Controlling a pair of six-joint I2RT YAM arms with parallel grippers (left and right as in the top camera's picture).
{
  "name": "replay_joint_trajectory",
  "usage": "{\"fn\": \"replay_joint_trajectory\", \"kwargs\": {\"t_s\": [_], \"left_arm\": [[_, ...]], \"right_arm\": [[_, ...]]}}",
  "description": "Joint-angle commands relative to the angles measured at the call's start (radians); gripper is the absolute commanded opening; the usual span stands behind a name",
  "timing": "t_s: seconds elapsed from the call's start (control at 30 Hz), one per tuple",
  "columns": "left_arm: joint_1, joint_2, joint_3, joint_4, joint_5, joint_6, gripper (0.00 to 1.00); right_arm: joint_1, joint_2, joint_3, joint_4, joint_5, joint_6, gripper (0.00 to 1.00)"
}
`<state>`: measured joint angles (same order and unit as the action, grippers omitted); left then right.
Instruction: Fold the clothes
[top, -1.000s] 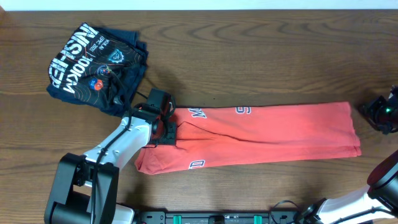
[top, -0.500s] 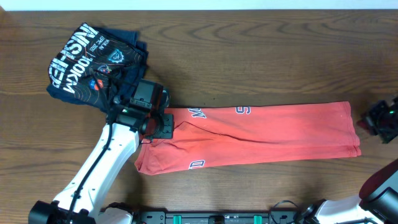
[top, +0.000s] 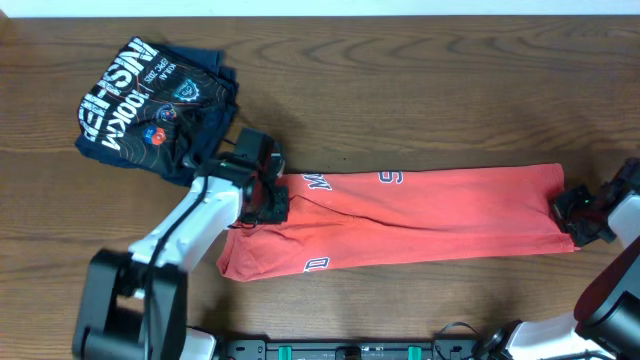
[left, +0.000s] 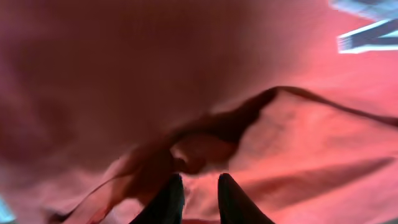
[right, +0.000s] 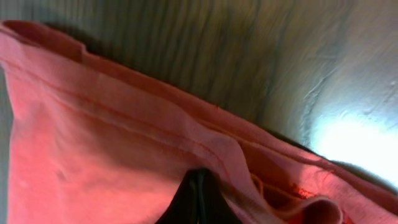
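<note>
Overhead view: an orange-red T-shirt (top: 430, 215) lies on a wooden table (top: 420, 90), to the right of a navy shirt (top: 150, 105) and nearer the robot. It is already doubled into a long flat band, with bits of white lettering (top: 318, 183) showing at the end nearest the navy shirt. By the look of it the lengthwise folds are done, and the band has yet to be folded end over end into a compact stack like the navy shirt. The left gripper (top: 272, 203) sits on the band's end just beside the navy shirt's lower right corner. The right gripper (top: 565, 208) sits on the opposite end, well apart from the navy shirt. No box, basket or other container is in view. Left wrist view: the left gripper's two dark fingers stand narrow, with a small gap, over rumpled orange-red cloth beside a dark crease. Whether any cloth is pinched cannot be told. Right wrist view: the right gripper's fingers are pressed together at the hemmed edge, where the cloth rucks up around the tip. It appears to pinch the hem, with bare table just beyond.
</note>
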<state>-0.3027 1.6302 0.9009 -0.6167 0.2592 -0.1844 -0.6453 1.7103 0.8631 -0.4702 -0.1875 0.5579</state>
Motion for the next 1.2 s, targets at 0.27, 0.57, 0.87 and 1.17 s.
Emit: {"fn": "replay_joint_trajectory", "kwargs": {"t_s": [0.27,0.57,0.87,1.17], "left_arm": [[0.005,0.168,-0.014,0.135,-0.072,-0.005,0.31],[0.070,0.204,0.024,0.221,-0.189,0.008,0.33],[0.084,0.123,0.214,0.021,-0.191,0.083,0.45],[0.084,0.002,0.330,-0.173,-0.127,0.075,0.64]], "right_arm": [[0.026,0.195,-0.053,0.242,-0.004,0.124,0.01],[0.008,0.183,0.012,0.322,-0.390,-0.171,0.19],[-0.063,0.132,0.290,-0.021,-0.594,-0.451,0.36],[-0.064,0.145,0.446,-0.192,-0.378,-0.743,0.62]]}}
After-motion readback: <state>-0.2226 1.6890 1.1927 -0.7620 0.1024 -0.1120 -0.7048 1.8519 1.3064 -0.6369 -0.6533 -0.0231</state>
